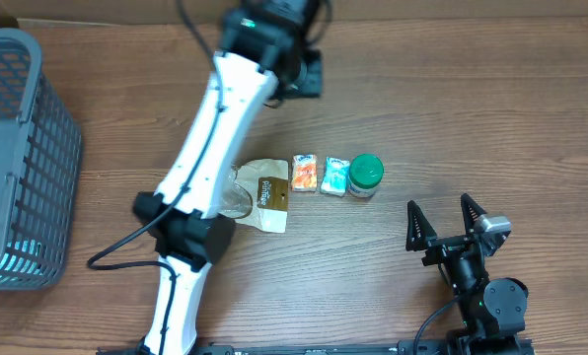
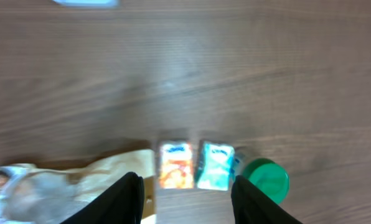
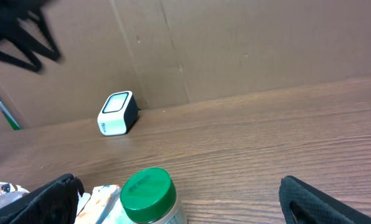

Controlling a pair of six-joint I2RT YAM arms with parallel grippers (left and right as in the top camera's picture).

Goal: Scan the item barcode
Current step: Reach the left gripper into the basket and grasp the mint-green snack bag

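A row of items lies mid-table: a tan and clear bag (image 1: 264, 192), an orange packet (image 1: 305, 173), a teal packet (image 1: 334, 176) and a green-lidded jar (image 1: 365, 175). No barcode shows on any of them. My left gripper (image 1: 309, 69) hangs high over the far side of the table. In the left wrist view it (image 2: 188, 180) is open and holds nothing, with the orange packet (image 2: 175, 165) and teal packet (image 2: 215, 165) far below it. My right gripper (image 1: 442, 219) rests open near the front right, facing the jar (image 3: 147, 194). A small white scanner (image 3: 117, 113) stands by the back wall.
A grey plastic basket (image 1: 18, 158) fills the left side of the table. A cardboard wall (image 3: 235, 50) closes off the back. The left arm (image 1: 210, 148) stretches diagonally across the table, over the bag's left part.
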